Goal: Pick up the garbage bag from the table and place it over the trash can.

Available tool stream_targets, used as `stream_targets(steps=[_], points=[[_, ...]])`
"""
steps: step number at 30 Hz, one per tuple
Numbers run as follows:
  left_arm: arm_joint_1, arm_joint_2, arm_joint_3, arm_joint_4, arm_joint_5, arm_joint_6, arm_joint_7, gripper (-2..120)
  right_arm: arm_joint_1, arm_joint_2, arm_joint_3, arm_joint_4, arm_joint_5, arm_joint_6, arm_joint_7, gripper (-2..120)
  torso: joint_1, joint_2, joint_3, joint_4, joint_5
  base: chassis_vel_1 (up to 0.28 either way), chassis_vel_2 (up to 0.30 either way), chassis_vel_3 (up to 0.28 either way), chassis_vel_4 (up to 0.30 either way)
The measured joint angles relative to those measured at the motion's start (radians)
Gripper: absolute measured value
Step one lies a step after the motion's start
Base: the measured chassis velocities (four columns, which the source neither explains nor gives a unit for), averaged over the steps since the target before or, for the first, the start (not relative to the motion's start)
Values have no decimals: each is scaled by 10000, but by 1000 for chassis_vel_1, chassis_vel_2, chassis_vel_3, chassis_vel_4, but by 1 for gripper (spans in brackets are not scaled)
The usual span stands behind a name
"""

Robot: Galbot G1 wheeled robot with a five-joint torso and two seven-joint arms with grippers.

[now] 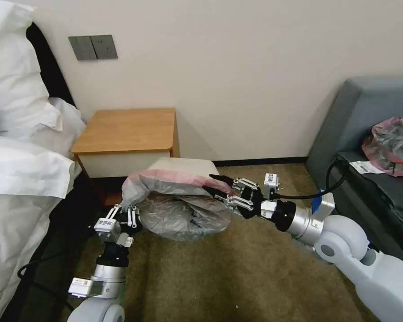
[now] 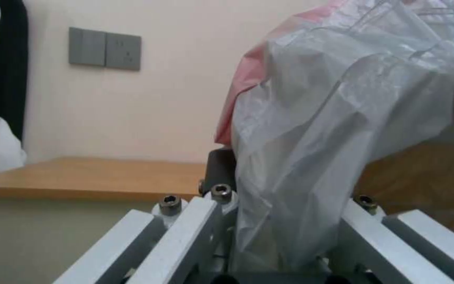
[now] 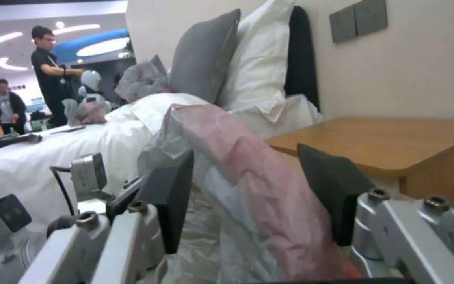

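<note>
Garbage bag point(image 1: 179, 205): thin, wrinkly, translucent grey film, pink-red rim, draped over trash can point(image 1: 183, 164) standing just in front of table point(image 1: 127, 129); can's pale top shows behind bag. Left gripper point(image 1: 129, 210) clamped on bag's near-left edge. Right gripper point(image 1: 217, 188) at pink rim on opposite side, fingers point(image 3: 332, 185) apart, rim between them.

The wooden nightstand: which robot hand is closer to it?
Left. The left gripper grips the garbage bag just below the table front; the right gripper sits further right.
</note>
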Motion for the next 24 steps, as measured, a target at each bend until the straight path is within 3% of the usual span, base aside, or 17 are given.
stream_targets(steps=[6,9,11,13,16,24], points=[[11,-3,-22,-23,-34,-22,-7,7,-35,7,27,0,11,6,38,39,0,0,0,0,0,0,0,0,0],[23,-7,-29,-23,-45,-33,-8,7,-41,7,66,25,25,28,57,24,0,1,0,0,0,0,0,0,0],[28,-8,-33,-23,-48,-36,-8,7,-43,7,79,45,30,33,63,22,0,0,0,0,0,0,0,0,0],[40,-11,-45,-23,-53,-38,-7,7,-49,11,122,112,51,64,87,10,0,0,0,0,0,0,0,0,0],[46,-21,-44,2,-53,-41,-17,7,-55,23,135,174,66,72,81,0,-1,0,0,0,0,0,0,0,0],[70,-49,-11,21,-60,-42,-14,7,-37,77,145,182,58,116,86,0,-1,0,0,-1,1,0,0,0,0]])
